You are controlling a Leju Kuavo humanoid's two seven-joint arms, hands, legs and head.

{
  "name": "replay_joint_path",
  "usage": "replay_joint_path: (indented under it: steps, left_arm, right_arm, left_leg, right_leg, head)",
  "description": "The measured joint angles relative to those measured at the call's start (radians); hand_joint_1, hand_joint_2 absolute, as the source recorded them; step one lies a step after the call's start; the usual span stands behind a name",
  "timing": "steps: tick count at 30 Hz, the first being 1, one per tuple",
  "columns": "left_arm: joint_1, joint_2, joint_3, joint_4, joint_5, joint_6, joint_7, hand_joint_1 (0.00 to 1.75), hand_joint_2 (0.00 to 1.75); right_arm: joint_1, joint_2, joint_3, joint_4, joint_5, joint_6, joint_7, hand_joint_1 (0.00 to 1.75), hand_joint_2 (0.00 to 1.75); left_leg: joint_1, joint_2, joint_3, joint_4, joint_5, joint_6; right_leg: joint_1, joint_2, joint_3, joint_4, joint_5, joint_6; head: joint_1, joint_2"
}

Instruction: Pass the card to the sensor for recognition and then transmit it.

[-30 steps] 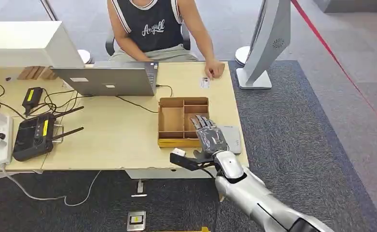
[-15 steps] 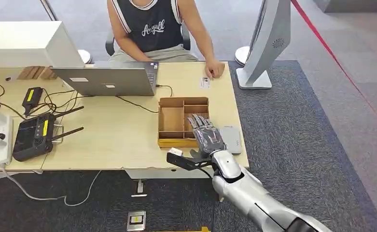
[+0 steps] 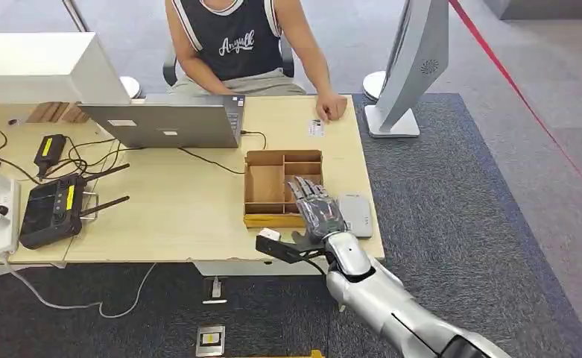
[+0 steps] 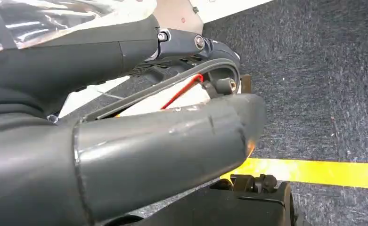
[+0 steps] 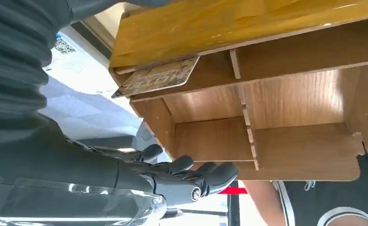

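My right hand [image 3: 319, 211] hovers flat, fingers stretched and apart, over the near right compartment of the wooden divider box [image 3: 265, 186]. It holds nothing. In the right wrist view a card [image 5: 157, 77] lies tilted in a compartment of the box [image 5: 295, 99], apart from my dark fingers [image 5: 191, 172]. The grey sensor pad [image 3: 356, 215] lies on the table just right of the hand. A second small card [image 3: 316, 127] lies by the person's hand [image 3: 331, 107] at the far edge. My left hand [image 4: 125, 141] hangs above the carpet; its grip is unclear.
A laptop [image 3: 165, 123], a black controller with antennas [image 3: 53, 210], a power strip [image 3: 1, 212] and cables occupy the table's left half. A person sits across the table [image 3: 183, 224]. A grey stand [image 3: 410, 67] rises at the far right on the carpet.
My right hand and forearm have shifted slightly left, off the sensor pad's edge and further over the box. Nothing else has moved.
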Motion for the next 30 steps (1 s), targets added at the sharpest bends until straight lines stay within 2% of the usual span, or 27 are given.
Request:
replay_joint_path:
  steps: [12,13,14,15,19,21,24,30]
  left_arm:
    - [0.0,-0.001,0.0,0.0,-0.005,-0.009,-0.002,0.0,0.0]
    - [0.0,-0.001,0.0,0.0,-0.005,-0.009,-0.002,0.0,0.0]
    - [0.0,-0.001,0.0,0.0,-0.006,-0.009,-0.002,0.0,0.0]
    - [0.0,-0.001,0.0,0.0,-0.006,-0.009,-0.002,0.0,0.0]
    - [-0.001,-0.001,0.0,0.0,-0.015,-0.009,-0.004,0.0,0.0]
    - [-0.001,-0.002,0.0,0.0,-0.019,-0.012,-0.004,0.0,0.0]
    - [-0.001,-0.003,0.0,0.0,-0.02,-0.013,-0.004,0.0,0.0]
    - [-0.006,-0.002,-0.001,0.0,-0.019,-0.039,-0.078,0.0,0.0]
  right_arm:
    - [0.0,0.0,0.001,0.022,-0.005,0.018,0.005,0.0,1.75]
    - [0.0,0.001,0.002,0.024,-0.005,0.02,0.005,0.07,1.75]
    - [-0.001,0.001,0.002,0.027,-0.006,0.023,0.005,1.19,1.75]
    - [-0.001,0.001,0.002,0.029,-0.007,0.025,0.005,1.59,1.75]
    - [-0.003,0.003,0.002,0.034,-0.011,0.031,0.005,1.61,1.75]
    - [-0.004,0.004,0.002,0.039,-0.016,0.034,0.005,1.75,1.75]
    - [-0.004,0.004,0.003,0.043,-0.018,0.036,0.005,1.75,1.75]
    - [-0.018,0.009,0.004,0.052,-0.024,0.035,0.005,1.75,1.75]
  left_leg:
    - [0.0,0.0,0.0,0.0,0.0,0.0]
    - [0.0,0.0,0.0,0.0,0.0,0.0]
    - [0.0,0.0,0.0,0.0,0.0,0.0]
    - [0.0,0.0,0.0,0.0,0.0,0.0]
    - [0.0,0.0,0.0,0.0,0.0,0.0]
    - [0.0,0.0,0.0,0.0,0.0,0.0]
    - [0.0,0.0,0.0,0.0,0.0,0.0]
    - [0.0,0.0,0.0,0.0,0.0,0.0]
  right_leg:
    - [0.0,0.0,0.0,0.0,0.0,0.0]
    - [0.0,0.0,0.0,0.0,0.0,0.0]
    - [0.0,0.0,0.0,0.0,0.0,0.0]
    - [0.0,0.0,0.0,0.0,0.0,0.0]
    - [0.0,0.0,0.0,0.0,0.0,0.0]
    - [0.0,0.0,0.0,0.0,0.0,0.0]
    - [0.0,0.0,0.0,0.0,0.0,0.0]
    - [0.0,0.0,0.0,0.0,0.0,0.0]
  head:
    - [0.0,0.0]
    - [0.0,0.0]
    - [0.0,0.0]
    - [0.0,0.0]
    - [0.0,0.0]
    - [0.0,0.0]
    - [0.0,0.0]
    - [0.0,0.0]
